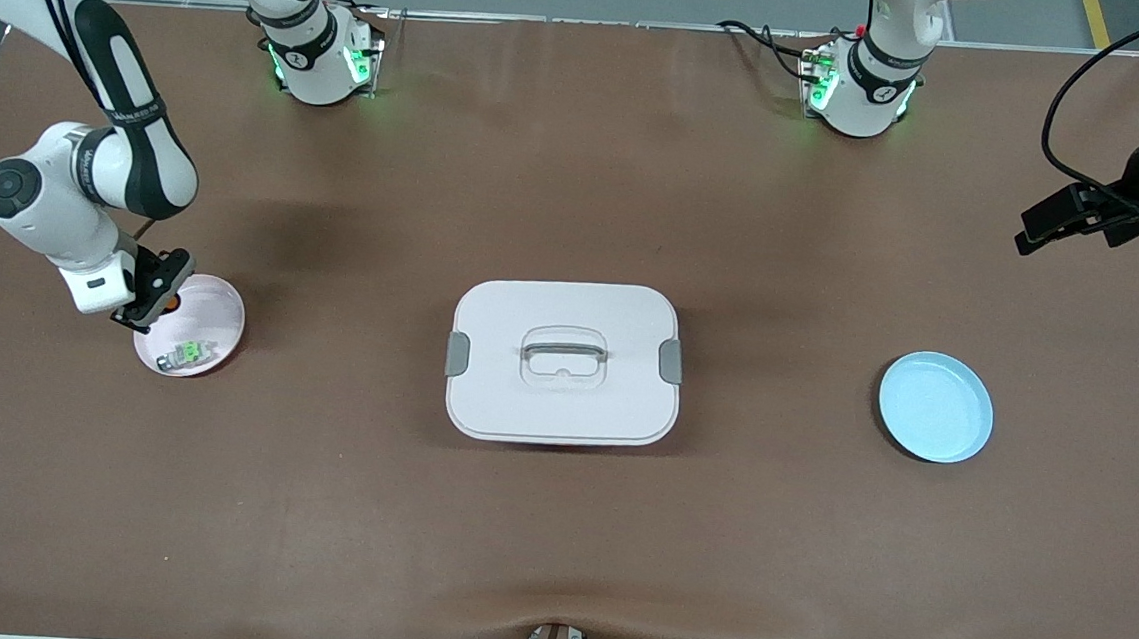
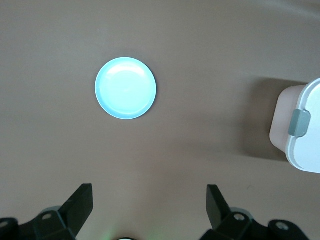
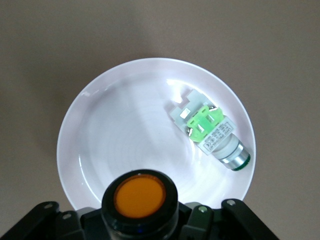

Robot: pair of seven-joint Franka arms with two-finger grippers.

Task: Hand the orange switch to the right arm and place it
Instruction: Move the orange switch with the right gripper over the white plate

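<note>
The orange switch (image 3: 140,197), a stubby black cylinder with a round orange face, is clamped in the right gripper (image 1: 158,296), whose jaws are closed on it, over the pink plate (image 1: 221,307) at the right arm's end of the surface (image 1: 556,519). On that plate lies a grey part with a green top (image 3: 210,129). The left gripper (image 2: 150,207) hangs with jaws wide and empty above the surface near the blue plate (image 2: 125,88). A white lidded box (image 1: 564,361) sits between the plates.

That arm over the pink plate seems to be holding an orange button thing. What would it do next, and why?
Probably lower and release. The right gripper is shut on the orange switch just above the pink plate, beside the green-topped part. The left gripper waits open, away from it.
</note>
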